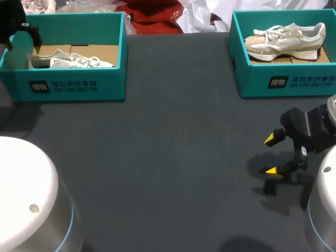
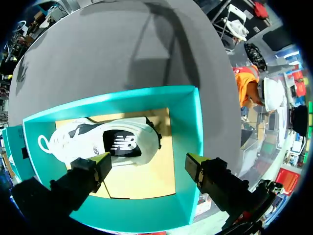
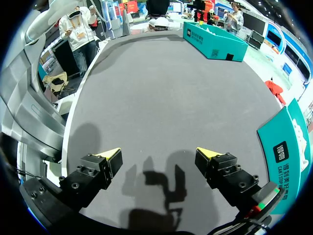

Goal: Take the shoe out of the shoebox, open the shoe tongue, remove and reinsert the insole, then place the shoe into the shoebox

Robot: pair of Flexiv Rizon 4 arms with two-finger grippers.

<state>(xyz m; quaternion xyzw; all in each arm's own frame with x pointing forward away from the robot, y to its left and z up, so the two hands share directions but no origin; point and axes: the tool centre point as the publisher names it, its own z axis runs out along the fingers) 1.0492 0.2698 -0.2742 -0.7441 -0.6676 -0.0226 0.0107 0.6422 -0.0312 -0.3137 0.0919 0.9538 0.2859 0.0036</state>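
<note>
A white and grey shoe (image 1: 68,61) sits upright in the left teal shoebox (image 1: 71,86) at the table's back left. Over that box hangs my left gripper (image 2: 147,161), open, its yellow fingertips (image 2: 101,159) wide apart and touching nothing. The shoe (image 2: 105,142) rests on the box's cardboard floor beneath it, heel end nearest the gripper. In the head view only the dark end of my left arm (image 1: 20,25) shows at the box's far left corner. My right gripper (image 1: 272,155) stands open and empty low over the table at the right (image 3: 159,155).
A second teal shoebox (image 1: 283,81) at the back right holds a beige and white shoe (image 1: 283,39); its wall (image 3: 287,149) is beside my right gripper. Red cloth and white paper lie behind the boxes. Dark tabletop (image 1: 168,157) spreads between the arms.
</note>
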